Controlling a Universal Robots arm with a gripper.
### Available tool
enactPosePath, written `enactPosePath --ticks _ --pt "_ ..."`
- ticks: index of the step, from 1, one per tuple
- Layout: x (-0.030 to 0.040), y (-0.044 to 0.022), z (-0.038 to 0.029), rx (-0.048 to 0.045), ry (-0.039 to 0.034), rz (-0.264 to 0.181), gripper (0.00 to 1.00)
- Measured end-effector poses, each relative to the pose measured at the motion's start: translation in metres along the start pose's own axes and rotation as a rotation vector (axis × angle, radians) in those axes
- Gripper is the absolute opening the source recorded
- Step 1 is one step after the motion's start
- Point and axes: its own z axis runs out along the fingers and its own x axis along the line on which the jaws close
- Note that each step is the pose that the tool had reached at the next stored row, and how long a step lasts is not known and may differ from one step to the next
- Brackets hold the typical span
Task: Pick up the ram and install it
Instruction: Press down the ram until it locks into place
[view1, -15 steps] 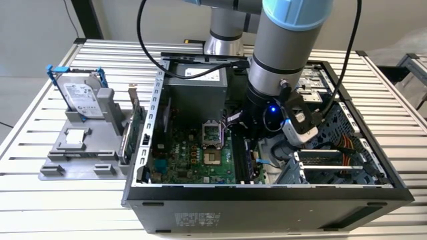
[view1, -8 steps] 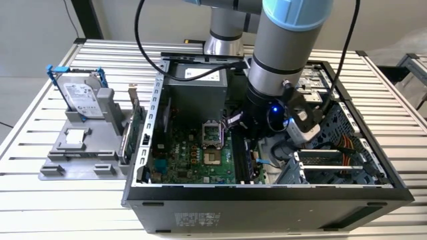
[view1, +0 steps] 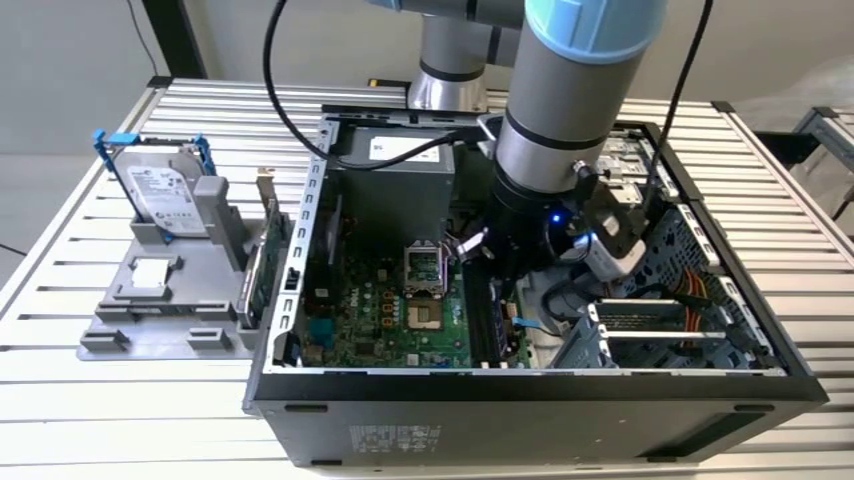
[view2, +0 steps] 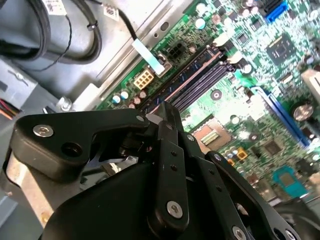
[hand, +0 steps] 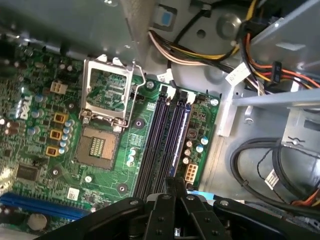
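Observation:
The ram (hand: 180, 142) is a thin blue stick standing edge-up in the outermost of the dark memory slots (hand: 159, 145) on the green motherboard (hand: 115, 175). In the second wrist view the ram (view2: 186, 79) shows its blue side and dark chips. My gripper (hand: 172, 185) is shut, fingers pressed together, right over the ram's near end. I cannot tell whether the tips touch it. In the exterior view the gripper (view1: 494, 285) reaches down into the open computer case (view1: 534, 395), above the slots.
The empty processor socket (hand: 107, 100) lies beside the slots. Cable bundles (hand: 200, 50) and the drive cage (view1: 667, 320) crowd the other side. Outside the case, a grey stand (view1: 160, 290) holds a hard drive in a blue frame (view1: 160, 195) and a green card (view1: 263, 262).

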Motion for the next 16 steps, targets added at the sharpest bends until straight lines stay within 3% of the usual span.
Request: enactPosePath --ticks 16 --pt "-0.0003 0.0016 0.0035 -0.0078 -0.0006 -0.239 0.0"
